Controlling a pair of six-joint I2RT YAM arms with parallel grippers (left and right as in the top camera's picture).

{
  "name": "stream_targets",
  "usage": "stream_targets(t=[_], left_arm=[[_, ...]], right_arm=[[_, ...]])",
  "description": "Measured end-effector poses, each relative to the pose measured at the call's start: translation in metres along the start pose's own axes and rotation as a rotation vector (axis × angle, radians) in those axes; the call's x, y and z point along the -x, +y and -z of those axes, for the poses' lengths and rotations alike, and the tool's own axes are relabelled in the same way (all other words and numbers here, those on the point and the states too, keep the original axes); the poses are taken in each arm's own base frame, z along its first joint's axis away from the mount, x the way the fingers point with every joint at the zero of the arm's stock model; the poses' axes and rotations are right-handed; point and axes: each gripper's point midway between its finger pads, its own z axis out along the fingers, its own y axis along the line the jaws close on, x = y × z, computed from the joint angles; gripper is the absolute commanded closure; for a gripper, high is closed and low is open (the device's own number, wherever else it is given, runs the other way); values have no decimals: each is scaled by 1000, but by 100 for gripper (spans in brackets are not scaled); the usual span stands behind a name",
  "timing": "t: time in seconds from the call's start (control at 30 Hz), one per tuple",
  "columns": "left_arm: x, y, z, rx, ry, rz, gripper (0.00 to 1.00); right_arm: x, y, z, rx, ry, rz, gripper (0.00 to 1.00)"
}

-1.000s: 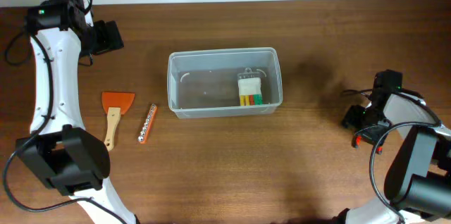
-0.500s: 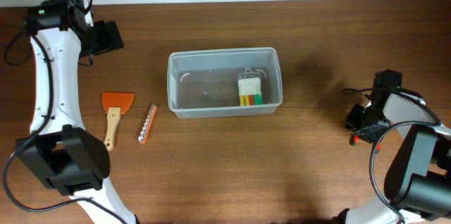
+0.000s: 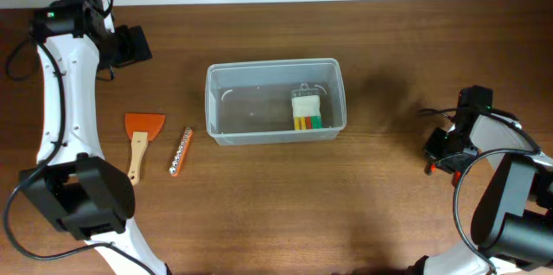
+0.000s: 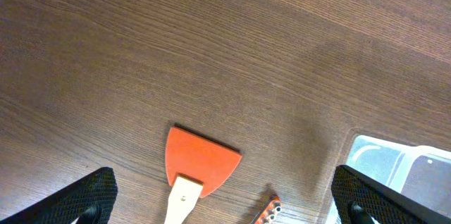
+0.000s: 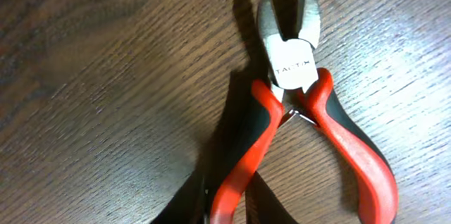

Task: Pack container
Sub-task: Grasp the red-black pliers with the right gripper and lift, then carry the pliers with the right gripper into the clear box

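Note:
The clear container (image 3: 210, 102) sits mid-table with a small white pack of coloured pieces (image 3: 306, 111) inside. My right gripper (image 3: 441, 150) is low over red-handled cutting pliers (image 5: 292, 65) at the right of the table. Its dark fingers (image 5: 187, 203) are pressed on either side of the pliers' left handle, so my right gripper (image 5: 229, 206) is shut on it. The pliers lie flat on the wood. Far off at the back left, my left gripper (image 3: 134, 46) hangs open above the table; the left wrist view shows my left gripper (image 4: 225, 206) holding nothing.
An orange scraper with a wooden handle (image 3: 143, 128) and an orange bit holder (image 3: 180, 151) lie left of the container. Both show in the left wrist view, the scraper (image 4: 201, 160) and the bit holder (image 4: 268, 210), with the container's corner (image 4: 394, 168) at right.
My right gripper's jaws have come together onto the pliers' handle. The left arm and everything else on the table stayed where it was.

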Motion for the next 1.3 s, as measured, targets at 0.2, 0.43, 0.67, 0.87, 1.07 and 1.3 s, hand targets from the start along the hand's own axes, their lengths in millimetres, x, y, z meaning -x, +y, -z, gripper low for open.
stream_targets(t=[0.2, 0.43, 0.67, 0.87, 1.07, 1.3], left_arm=[[0, 0, 0, 0, 0, 0, 1], [0, 0, 0, 0, 0, 0, 1], [0, 0, 0, 0, 0, 0, 1], [0, 0, 0, 0, 0, 0, 1], [0, 0, 0, 0, 1, 0, 1], [0, 0, 0, 0, 0, 0, 1]], right_arm=[[0, -1, 0, -4, 1, 0, 90], [-1, -1, 1, -10, 11, 0, 91], [2, -2, 9, -29, 40, 11, 92], [35, 9, 47, -23, -30, 46, 92], [63, 50, 103, 4, -140, 147, 92], [55, 125, 168, 66, -243, 327, 91]])
